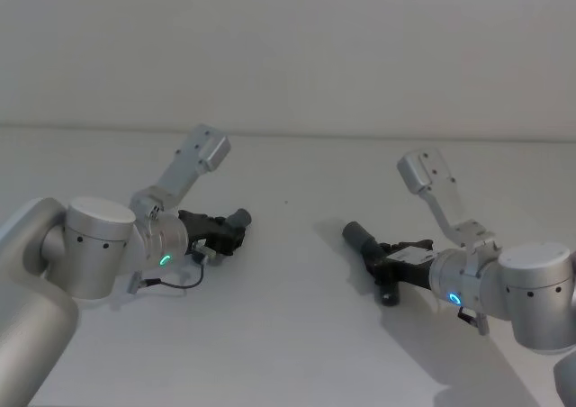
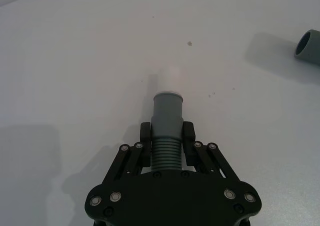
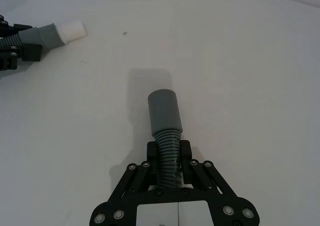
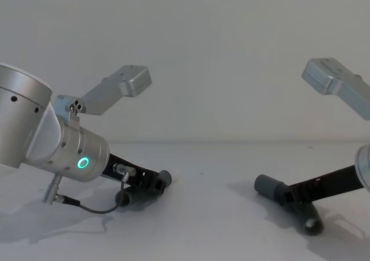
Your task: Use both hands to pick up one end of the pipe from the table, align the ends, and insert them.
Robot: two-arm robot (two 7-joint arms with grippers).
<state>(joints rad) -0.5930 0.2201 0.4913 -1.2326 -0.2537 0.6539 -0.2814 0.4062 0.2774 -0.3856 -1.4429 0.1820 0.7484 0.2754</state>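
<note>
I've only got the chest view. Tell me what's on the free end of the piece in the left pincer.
Observer: A white plug tip sticks out of the left pipe piece, ahead of the left pincer.
Operator: Now report the right pincer's grip.
Observer: The right pincer is shut on the right pipe piece at its ribs, with the smooth grey cuff ahead.
Operator: Say whether the ends line up.
Observer: Not yet: they are apart, bare table between them, and the cuff does not point at the plug.
</note>
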